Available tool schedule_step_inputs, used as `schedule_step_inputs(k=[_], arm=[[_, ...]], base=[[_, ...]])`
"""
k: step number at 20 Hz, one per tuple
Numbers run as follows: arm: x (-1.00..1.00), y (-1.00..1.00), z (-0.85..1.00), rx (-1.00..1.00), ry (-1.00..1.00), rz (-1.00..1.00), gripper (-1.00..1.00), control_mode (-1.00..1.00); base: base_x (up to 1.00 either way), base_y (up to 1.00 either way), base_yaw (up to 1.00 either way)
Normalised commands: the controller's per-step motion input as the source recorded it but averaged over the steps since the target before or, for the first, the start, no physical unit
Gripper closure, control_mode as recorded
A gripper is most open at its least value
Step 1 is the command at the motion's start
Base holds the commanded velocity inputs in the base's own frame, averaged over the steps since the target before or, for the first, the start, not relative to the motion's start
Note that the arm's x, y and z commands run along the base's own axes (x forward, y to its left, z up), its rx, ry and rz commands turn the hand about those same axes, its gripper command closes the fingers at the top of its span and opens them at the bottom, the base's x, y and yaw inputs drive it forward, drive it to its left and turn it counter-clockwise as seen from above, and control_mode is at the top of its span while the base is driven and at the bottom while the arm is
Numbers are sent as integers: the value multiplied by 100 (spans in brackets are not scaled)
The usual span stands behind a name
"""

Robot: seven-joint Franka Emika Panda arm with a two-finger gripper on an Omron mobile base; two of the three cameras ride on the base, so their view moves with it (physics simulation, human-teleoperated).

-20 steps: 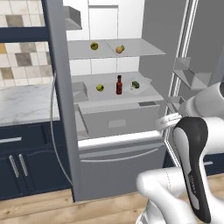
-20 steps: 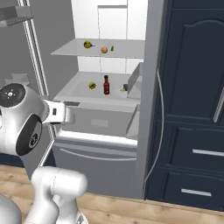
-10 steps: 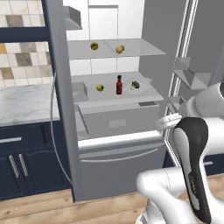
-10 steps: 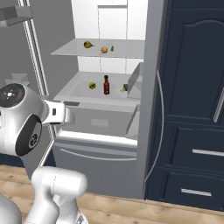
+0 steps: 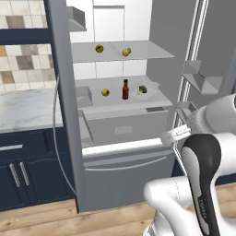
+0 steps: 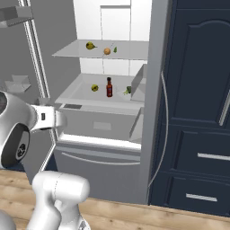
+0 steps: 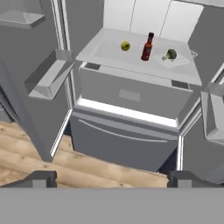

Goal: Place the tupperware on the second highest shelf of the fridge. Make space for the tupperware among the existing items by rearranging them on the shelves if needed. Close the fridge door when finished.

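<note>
the tupperware sits on the fridge shelf right of the bottle. our gripper hangs wide and empty. we judge the tray light, stiff, slippery; take it by a rim.

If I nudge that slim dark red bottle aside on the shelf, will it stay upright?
Probably not reliably: the slim dark red bottle with red cap stands tall on a narrow base, so a high push may tip it. Fallen, it would likely roll toward the small yellow-green round fruit.
</note>
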Motion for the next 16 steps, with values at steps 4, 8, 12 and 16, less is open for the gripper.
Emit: schedule_step_inputs(k=[4,8,12,16], arm=[[-4,91,0,-23,-3,17,-100,-100],[0,83,0,-23,0,10,-100,-100],[0,86,0,-24,0,7,-100,-100],[13,74,0,-24,2,3,-100,-100]], base=[[0,0,0],[0,0,0],[0,0,0],[0,0,0]])
